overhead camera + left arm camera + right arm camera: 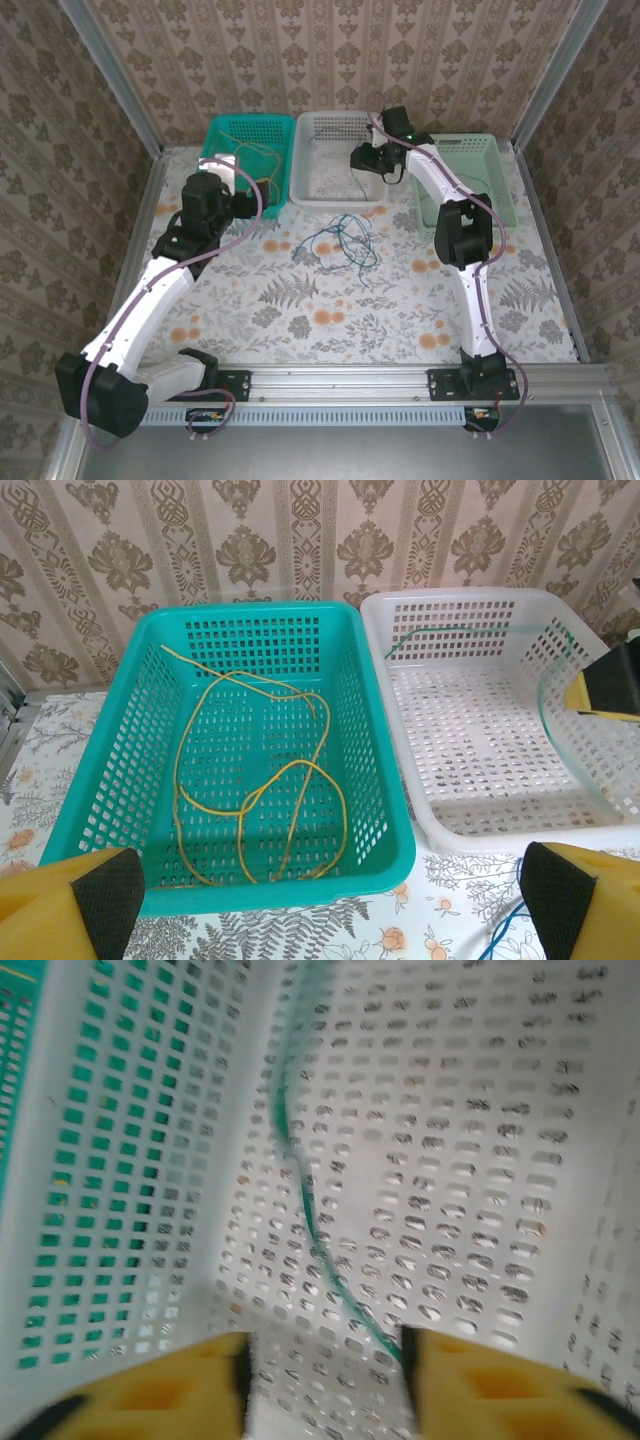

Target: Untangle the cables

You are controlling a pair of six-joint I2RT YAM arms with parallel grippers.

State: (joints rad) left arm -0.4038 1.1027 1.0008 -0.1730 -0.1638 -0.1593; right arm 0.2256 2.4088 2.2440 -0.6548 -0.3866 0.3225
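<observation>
I am looking into a staged robot test cell: brown damask-patterned wall panels (330,50) boxed by silver aluminium frame posts (112,75) left and right, a floral-printed white tabletop (400,310), and a slotted metal mounting rail (340,385) along the near edge.

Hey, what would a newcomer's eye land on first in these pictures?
A yellow cable coiled in the teal basket at back left. Beside it, the right gripper reaches into the white basket by a green cable. A dark tangle lies on the floral table in front.
</observation>
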